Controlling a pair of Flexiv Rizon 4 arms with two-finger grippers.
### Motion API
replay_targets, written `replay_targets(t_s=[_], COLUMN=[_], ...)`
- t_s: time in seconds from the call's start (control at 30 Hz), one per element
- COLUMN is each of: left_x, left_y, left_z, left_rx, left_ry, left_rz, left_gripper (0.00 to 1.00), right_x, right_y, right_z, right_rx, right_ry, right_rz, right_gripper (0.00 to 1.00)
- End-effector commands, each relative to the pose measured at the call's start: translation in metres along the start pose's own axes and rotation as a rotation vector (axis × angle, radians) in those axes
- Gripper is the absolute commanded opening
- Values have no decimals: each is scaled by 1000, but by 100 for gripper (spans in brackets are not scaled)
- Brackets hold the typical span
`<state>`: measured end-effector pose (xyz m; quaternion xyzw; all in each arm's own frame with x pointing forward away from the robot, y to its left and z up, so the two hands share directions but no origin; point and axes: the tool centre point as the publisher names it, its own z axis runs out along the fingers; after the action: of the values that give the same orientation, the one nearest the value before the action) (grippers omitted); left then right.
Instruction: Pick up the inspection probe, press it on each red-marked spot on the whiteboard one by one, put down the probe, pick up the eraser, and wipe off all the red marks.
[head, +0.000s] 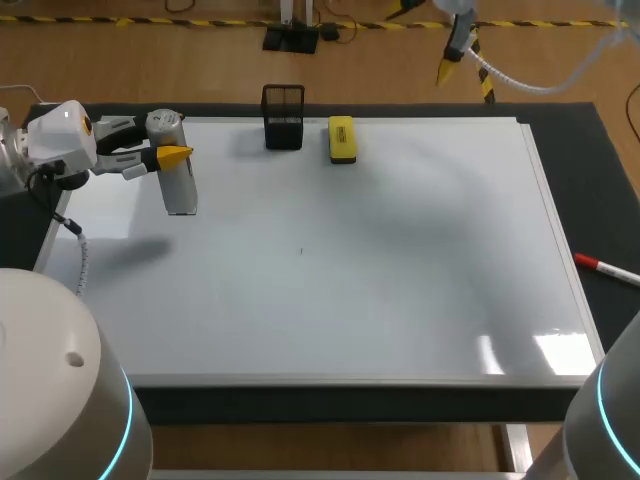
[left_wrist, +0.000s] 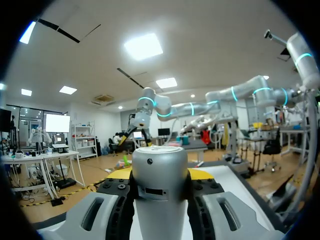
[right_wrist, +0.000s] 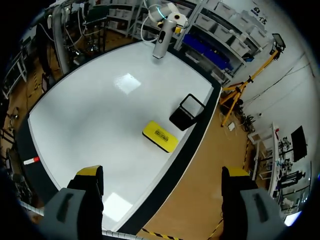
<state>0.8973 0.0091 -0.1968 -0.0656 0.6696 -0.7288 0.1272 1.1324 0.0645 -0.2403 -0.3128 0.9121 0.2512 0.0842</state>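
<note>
My left gripper (head: 172, 150) is shut on the inspection probe (head: 180, 190), a silver-grey cylinder, over the far left part of the whiteboard (head: 350, 280). In the left wrist view the probe (left_wrist: 160, 185) stands upright between the fingers of that gripper (left_wrist: 160, 176). The yellow eraser (head: 342, 139) lies near the board's far edge. My right gripper (head: 455, 55) hangs high beyond the far edge, open and empty. From its own view, the right gripper (right_wrist: 161, 172) looks down on the eraser (right_wrist: 160, 136) and the probe (right_wrist: 161, 47). I see no red marks on the board.
A black mesh holder (head: 283, 117) stands just left of the eraser; it also shows as the holder (right_wrist: 187, 112) in the right wrist view. A red-capped marker (head: 605, 267) lies on the dark mat off the board's right edge. A tiny dark speck (head: 301, 250) sits mid-board.
</note>
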Motion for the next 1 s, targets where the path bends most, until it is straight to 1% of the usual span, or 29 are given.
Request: replay_targets(t_s=[0.03, 0.47, 0.5, 0.57, 0.63, 0.7, 0.83, 1.0], left_x=[1, 1, -1, -8, -17, -26, -46, -67], left_y=[-1, -1, -1, 1, 2, -1, -7, -17], left_z=[0, 0, 3, 11, 18, 27, 43, 62], left_rx=[-1, -1, 2, -9, -1, -8, 35, 45], left_ry=[-1, -1, 13, 47, 81, 113, 157, 218], left_rz=[1, 1, -2, -2, -5, 8, 18, 34], left_gripper=[0, 0, 0, 0, 0, 0, 0, 0], right_x=[1, 1, 1, 1, 1, 1, 1, 1], right_y=[1, 1, 1, 1, 1, 1, 1, 1], right_z=[-1, -1, -1, -1, -1, -1, -1, -1], right_rx=[5, 5, 5, 5, 5, 5, 5, 5], right_ry=[2, 2, 2, 2, 2, 2, 2, 2], right_rz=[-2, -2, -2, -2, -2, -2, -2, -2], right_gripper=[100, 100, 100, 100, 100, 100, 100, 100])
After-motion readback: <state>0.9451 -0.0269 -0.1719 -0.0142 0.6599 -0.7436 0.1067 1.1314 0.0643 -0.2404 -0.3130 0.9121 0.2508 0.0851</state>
